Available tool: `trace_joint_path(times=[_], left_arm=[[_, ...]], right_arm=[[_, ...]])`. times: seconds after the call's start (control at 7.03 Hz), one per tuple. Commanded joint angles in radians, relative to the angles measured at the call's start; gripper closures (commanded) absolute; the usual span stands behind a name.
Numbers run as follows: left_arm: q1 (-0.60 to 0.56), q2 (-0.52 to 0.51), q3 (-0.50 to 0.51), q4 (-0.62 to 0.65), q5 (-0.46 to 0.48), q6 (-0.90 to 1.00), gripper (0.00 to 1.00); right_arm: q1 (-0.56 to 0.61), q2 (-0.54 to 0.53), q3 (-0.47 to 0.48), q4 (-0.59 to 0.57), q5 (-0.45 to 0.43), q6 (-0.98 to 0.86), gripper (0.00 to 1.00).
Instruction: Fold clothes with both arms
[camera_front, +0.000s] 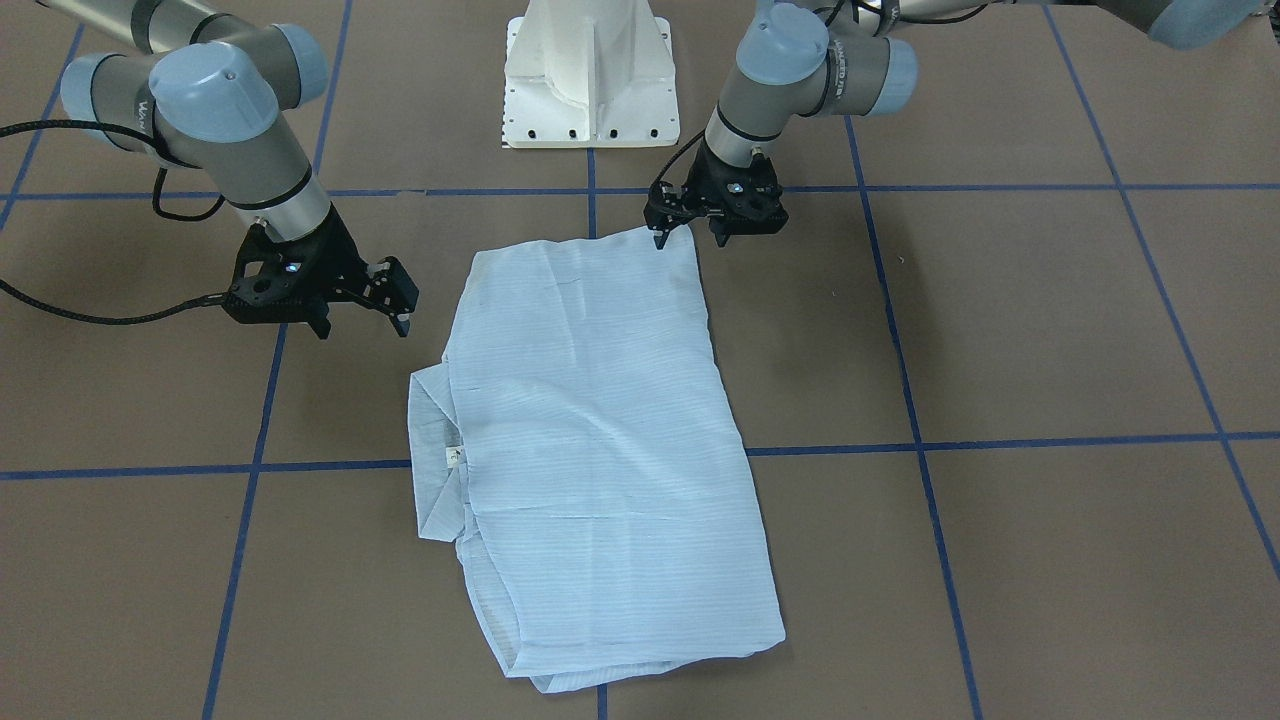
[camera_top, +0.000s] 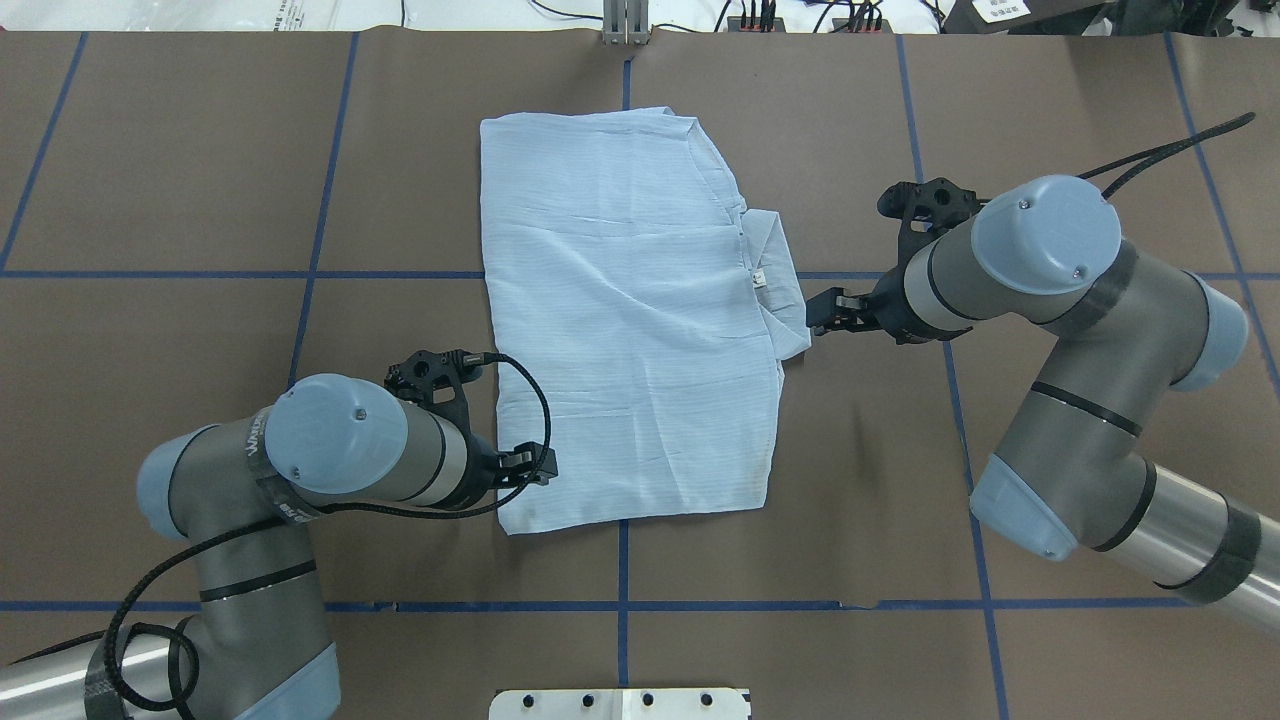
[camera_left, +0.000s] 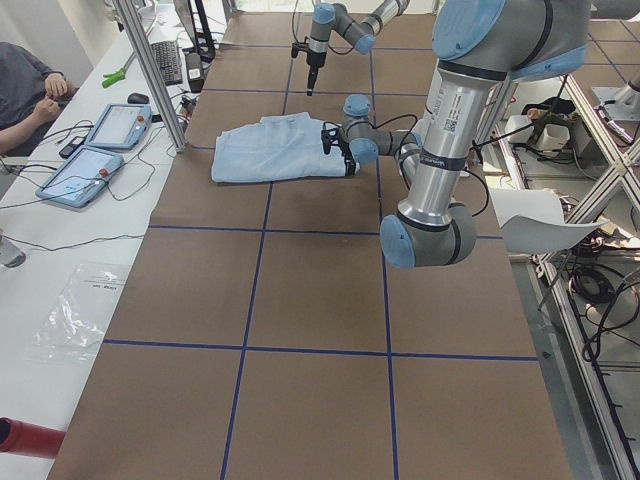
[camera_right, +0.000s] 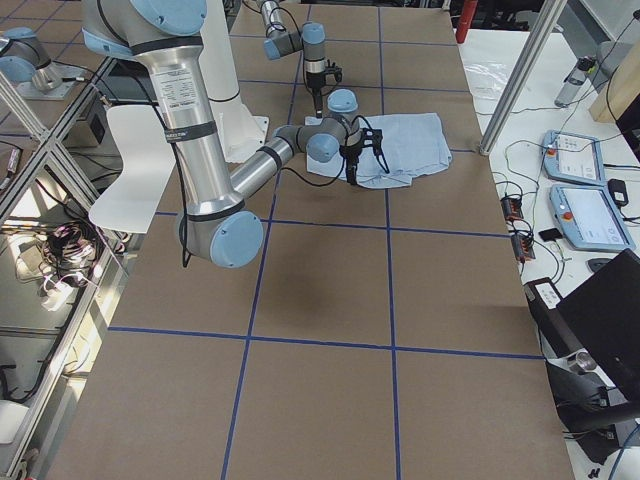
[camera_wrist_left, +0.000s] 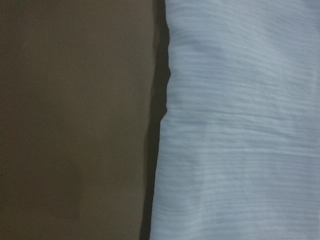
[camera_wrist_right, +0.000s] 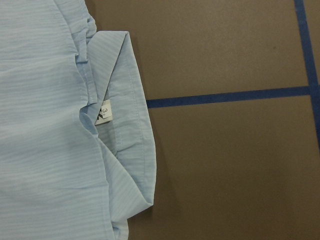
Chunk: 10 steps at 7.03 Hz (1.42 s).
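Brown paper-covered table bore a grid of blue tape lines. White metal pedestal base stood at top centre. In the exterior left view, two blue-framed touchscreen pendants lay at left on a white bench, with a clear plastic bag below them and a red cylinder at lower left.

A small white cloth tag inside the collar of the pale-blue striped shirt, at nine o'clock of centre, shows a "3".

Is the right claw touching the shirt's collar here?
Apart. The exterior front-facing view shows a strip of bare brown table between the right claw and the shirt collar.
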Motion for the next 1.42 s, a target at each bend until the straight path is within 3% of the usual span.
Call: trace_joint_path(times=[0.0,0.28,0.43,0.57,1.14,1.28], left_arm=[[0.043,0.0,0.013,0.002,0.016,-0.022,0.31],[0.068,0.0,0.015,0.003,0.016,-0.024,0.31],[0.068,-0.003,0.015,0.003,0.016,-0.025,0.53],[0.066,-0.005,0.01,0.005,0.015,-0.025,1.0],[0.052,0.0,0.0,0.007,0.015,-0.025,1.0],[0.052,0.003,-0.006,0.007,0.015,-0.024,0.37]], right_arm=[[-0.003,0.0,-0.001,0.0,-0.001,0.0,0.0],[-0.004,0.0,-0.001,0.0,-0.001,0.0,0.0],[-0.004,0.0,-0.001,0.0,-0.001,0.0,0.0],[-0.004,0.0,-0.001,0.0,-0.001,0.0,0.0],[-0.006,0.0,0.0,0.002,-0.001,0.0,0.0],[-0.006,0.0,0.0,0.002,-0.001,0.0,0.0]])
